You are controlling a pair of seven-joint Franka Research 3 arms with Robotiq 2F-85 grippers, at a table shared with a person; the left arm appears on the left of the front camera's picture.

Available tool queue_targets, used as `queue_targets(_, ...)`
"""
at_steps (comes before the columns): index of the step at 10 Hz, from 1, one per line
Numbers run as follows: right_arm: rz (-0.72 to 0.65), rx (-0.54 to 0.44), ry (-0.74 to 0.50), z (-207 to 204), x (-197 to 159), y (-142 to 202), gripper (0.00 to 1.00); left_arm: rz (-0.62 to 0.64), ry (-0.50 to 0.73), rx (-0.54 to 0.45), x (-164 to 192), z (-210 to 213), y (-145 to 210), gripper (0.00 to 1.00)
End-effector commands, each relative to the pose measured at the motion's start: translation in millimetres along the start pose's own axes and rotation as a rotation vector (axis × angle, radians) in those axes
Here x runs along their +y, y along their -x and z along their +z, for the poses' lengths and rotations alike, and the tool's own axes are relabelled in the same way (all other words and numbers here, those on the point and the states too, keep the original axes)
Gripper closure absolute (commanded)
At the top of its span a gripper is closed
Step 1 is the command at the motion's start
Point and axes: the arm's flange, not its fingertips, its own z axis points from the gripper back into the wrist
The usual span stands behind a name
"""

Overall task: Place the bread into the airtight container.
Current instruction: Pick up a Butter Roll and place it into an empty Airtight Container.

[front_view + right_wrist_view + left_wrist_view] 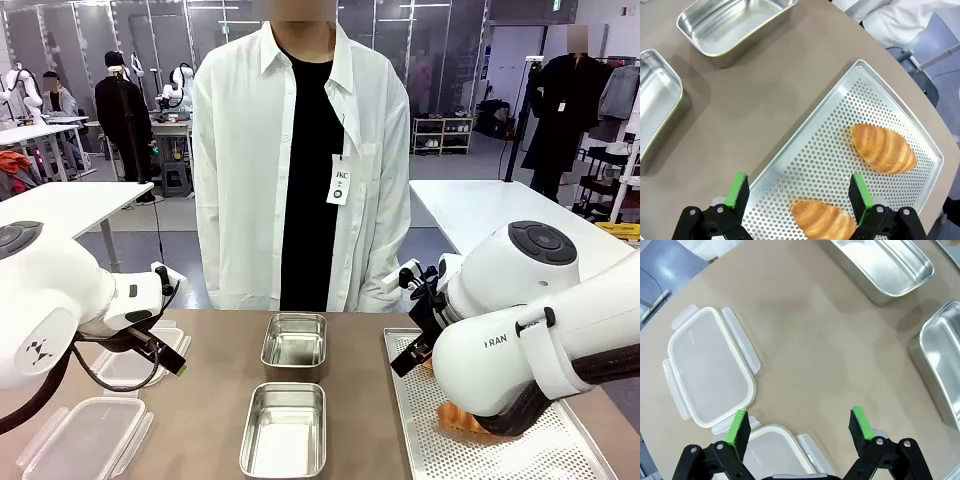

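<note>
**Both hands open above the bench; bread on the tray, containers apart from it**

Right hand [798, 189]: its green-padded fingers [738, 186] stand wide apart with nothing between them. The hand hangs over the near end of a perforated metal tray [840, 125] that lies on the brown bench [765, 90]. One roll [824, 220] lies on the tray directly beneath the hand, in line with the gap between the fingers. The hand does not touch it. A second roll [883, 148] lies on the tray ahead of the hand, toward its right finger and apart from the first. Neither roll is gripped. Ahead and to the left of this hand, off the tray, stands a steel pan [735, 25]. A second pan [655, 100] stands farther to the left, at the edge of the view. Nothing shows inside either pan.

Left hand [799, 422]: its fingers are likewise spread wide and hold nothing. It hangs above the bench. A translucent container [710, 367] with clip flaps on its sides lies flat ahead and to the left of this hand. A second container [775, 450] of the same kind lies beneath the hand, partly hidden by its left finger. Whether either piece is a lid alone cannot be told. The two pans lie ahead and to the right of this hand, well apart from the containers.

A person [300, 150] in a white shirt stands at the far side of the bench, beyond both hands
</note>
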Motion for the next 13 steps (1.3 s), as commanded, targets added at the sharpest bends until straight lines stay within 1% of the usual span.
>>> queue_targets(1, 0.000, 0.000, 0.000, 0.0, 0.0, 0.0, 0.00, -0.001, 0.000, 0.000, -0.4, 0.0, -0.1, 0.00)
queue_targets(10, 0.003, 0.000, 0.001, 0.0, 0.2, -0.1, 0.00, -0.001, 0.000, 0.000, -0.6, 0.0, -0.2, 0.00)
queue_targets(11, -0.030, 0.035, -0.039, 27.2, -5.5, -17.6, 0.00, -0.043, -0.031, 0.006, 3.5, 22.7, -19.7, 0.00)
queue_targets(13, -0.071, 0.047, -0.129, 104.3, -25.2, -54.3, 0.00, -0.048, 0.037, -0.008, 25.6, 98.1, -63.1, 0.00)
